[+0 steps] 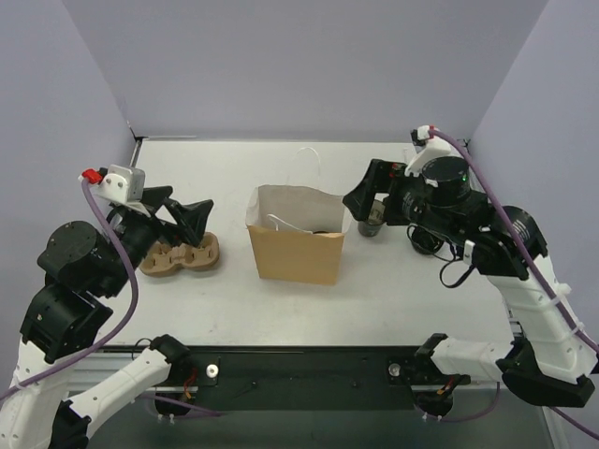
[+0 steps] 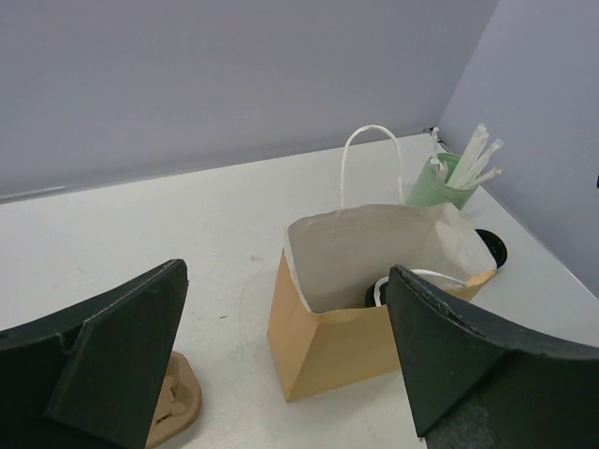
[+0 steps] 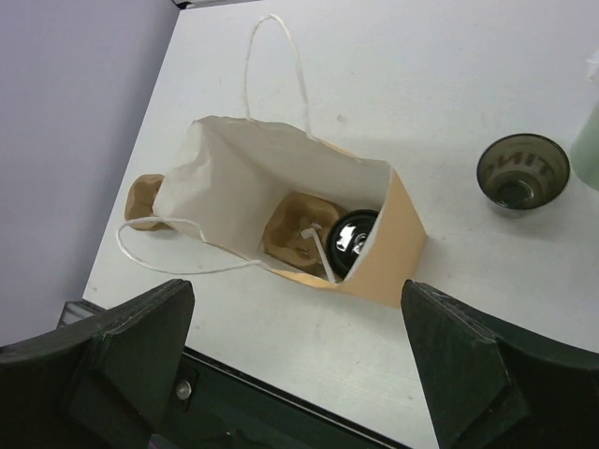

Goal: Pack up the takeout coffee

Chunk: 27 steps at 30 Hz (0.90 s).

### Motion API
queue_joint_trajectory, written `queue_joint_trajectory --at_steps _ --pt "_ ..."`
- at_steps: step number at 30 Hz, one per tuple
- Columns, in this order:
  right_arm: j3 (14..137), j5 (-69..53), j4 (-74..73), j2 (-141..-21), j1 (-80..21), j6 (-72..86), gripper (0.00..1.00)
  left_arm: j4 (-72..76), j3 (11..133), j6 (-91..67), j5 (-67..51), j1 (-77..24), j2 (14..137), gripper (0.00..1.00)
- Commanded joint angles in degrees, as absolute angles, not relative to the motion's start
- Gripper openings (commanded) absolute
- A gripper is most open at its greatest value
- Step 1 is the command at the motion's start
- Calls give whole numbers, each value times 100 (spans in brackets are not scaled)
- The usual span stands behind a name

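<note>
Takeout coffee [image 3: 352, 241] stands inside the tan paper bag [image 3: 234, 173] on the tabletop [image 1: 412, 299], just ahead of the right end effector [image 3: 298, 295], jaws wide apart and empty; left end effector [image 2: 285, 273] likewise spread.

The left pincer [image 1: 192, 223] and right pincer [image 1: 363, 198] hang raised on bent arms, angled inward toward each other, both with jaws spread wide and gripping nothing.
</note>
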<state>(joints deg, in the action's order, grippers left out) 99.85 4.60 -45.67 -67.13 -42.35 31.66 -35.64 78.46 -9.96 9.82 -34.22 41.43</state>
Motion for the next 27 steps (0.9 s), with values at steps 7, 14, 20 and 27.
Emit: queue_joint_trajectory --at_steps 7,14,20,27 --pt "9291 1239 -4474 -5907 -4210 3340 100 -3191 7778 -1476 642 -3445 4315 97" --pt "9228 1327 -4412 -5809 -4201 3147 100 -3032 7805 -1529 624 -3445 4456 97" --pt "9246 1275 -4386 -5854 -4201 3032 100 -2901 7761 -1538 624 -3445 4500 97" --pt "9141 1230 -4298 -5898 -4210 3014 100 -2567 7585 -1529 615 -3445 4526 97"
